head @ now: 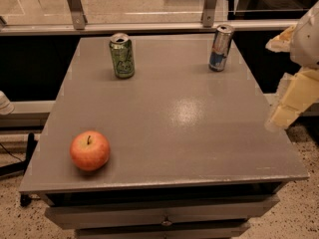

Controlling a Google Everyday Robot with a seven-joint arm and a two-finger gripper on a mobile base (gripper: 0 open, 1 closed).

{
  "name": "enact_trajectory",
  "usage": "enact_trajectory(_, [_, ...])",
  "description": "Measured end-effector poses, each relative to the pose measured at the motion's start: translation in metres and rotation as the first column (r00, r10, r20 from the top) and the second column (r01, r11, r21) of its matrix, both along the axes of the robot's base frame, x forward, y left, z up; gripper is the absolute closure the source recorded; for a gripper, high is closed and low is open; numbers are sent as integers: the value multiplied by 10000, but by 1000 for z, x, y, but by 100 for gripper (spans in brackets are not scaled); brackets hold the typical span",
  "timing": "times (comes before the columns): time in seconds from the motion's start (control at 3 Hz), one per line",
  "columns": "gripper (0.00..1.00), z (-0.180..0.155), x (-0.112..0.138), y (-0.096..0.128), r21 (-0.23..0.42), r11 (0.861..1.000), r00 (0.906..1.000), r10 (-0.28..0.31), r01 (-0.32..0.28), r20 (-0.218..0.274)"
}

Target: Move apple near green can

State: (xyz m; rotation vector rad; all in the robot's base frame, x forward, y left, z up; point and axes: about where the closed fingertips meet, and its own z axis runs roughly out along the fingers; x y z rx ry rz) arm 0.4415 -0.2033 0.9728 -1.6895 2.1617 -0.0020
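The red-orange apple (pixel 89 150) sits upright, stem up, near the front left corner of the grey table (pixel 174 133). The green can (pixel 122 56) stands upright at the back left of the table, well behind the apple. My gripper (pixel 291 96), pale yellow on a white arm, hangs at the right edge of the view, beside and slightly above the table's right edge. It is far from both the apple and the green can and holds nothing that I can see.
A slim silver-and-blue can (pixel 220 48) stands at the back right of the table. A metal rail with posts (pixel 149 28) runs behind the table. Drawer fronts (pixel 164 215) sit below the front edge. Speckled floor surrounds the table.
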Motion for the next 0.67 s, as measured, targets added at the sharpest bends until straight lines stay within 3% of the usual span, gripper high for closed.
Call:
enact_trajectory(0.33, [0,-32,3,25,1863,9820,9995,317,-311,-1])
enact_trajectory(0.67, [0,-65,5,71,3821,9190,9948,1018,-969,73])
